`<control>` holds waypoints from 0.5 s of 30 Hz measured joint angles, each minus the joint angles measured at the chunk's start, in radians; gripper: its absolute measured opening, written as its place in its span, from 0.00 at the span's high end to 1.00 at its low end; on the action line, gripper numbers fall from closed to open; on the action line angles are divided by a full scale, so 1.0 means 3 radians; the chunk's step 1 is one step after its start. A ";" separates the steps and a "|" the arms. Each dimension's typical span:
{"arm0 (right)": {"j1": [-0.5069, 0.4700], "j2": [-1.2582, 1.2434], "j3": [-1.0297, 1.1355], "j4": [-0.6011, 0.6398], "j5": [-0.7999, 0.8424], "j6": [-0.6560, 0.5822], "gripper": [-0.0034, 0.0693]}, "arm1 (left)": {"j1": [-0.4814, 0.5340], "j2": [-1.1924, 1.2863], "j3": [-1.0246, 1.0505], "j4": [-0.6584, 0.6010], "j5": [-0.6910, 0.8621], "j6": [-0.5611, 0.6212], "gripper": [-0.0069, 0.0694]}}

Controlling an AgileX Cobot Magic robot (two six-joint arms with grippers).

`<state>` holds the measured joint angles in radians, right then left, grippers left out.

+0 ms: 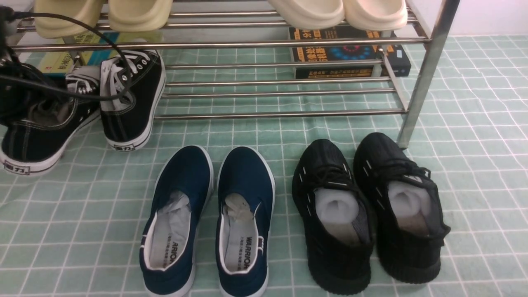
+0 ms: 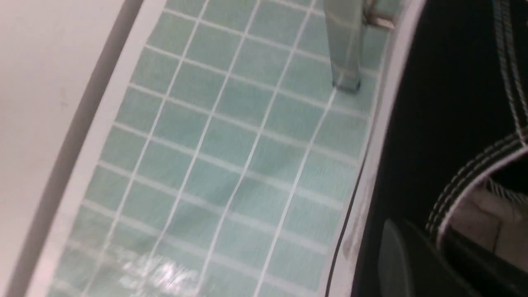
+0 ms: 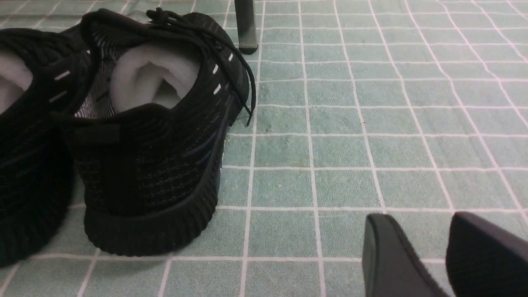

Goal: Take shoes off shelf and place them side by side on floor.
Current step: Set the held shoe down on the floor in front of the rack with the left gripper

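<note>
Nearest: navy slip-ons (image 1: 206, 218) side by side on the floor (image 1: 82, 214), heels toward the camera. Black knit sneakers (image 1: 367, 210) are paired just to their right, with white stuffing in the openings

Right gripper (image 3: 420, 225): low over the floor near the heel of the knit pair, fingers spread, green cloth showing between them

Further back, left side: first canvas sneaker (image 1: 37, 136), heel off the floor, front end hidden under the left arm (image 1: 16, 82) and its cables

Left gripper (image 2: 412, 266): one finger (image 2: 392, 255) lies against that sneaker's outer canvas below the collar. The other finger is pinching the wall

Second canvas sneaker (image 1: 132, 99): just beside the first, toe end up on the lower bars of the shelf (image 1: 288, 115), heel down past the front bar

Behind: books (image 1: 346, 53) lie under the shelf. Pale slippers (image 1: 338, 12) sit on the top tier
</note>
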<state>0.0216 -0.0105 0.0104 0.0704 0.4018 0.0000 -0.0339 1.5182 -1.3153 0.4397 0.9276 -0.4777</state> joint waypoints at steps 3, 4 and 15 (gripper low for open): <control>0.0000 0.0000 0.0000 0.0000 0.0000 0.0000 0.63 | 0.0000 -0.0177 0.0000 -0.0098 0.0337 0.0214 0.89; 0.0000 0.0000 0.0000 0.0000 0.0000 0.0000 0.63 | 0.0000 -0.0231 0.0000 -0.0118 0.0431 0.0236 0.89; 0.0000 0.0000 0.0000 0.0000 0.0000 0.0000 0.63 | 0.0000 -0.1179 0.0483 -0.0148 0.0697 -0.0040 0.89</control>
<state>0.0216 -0.0105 0.0104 0.0704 0.4018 0.0000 -0.0339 1.1644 -1.1705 0.3953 1.1368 -0.4897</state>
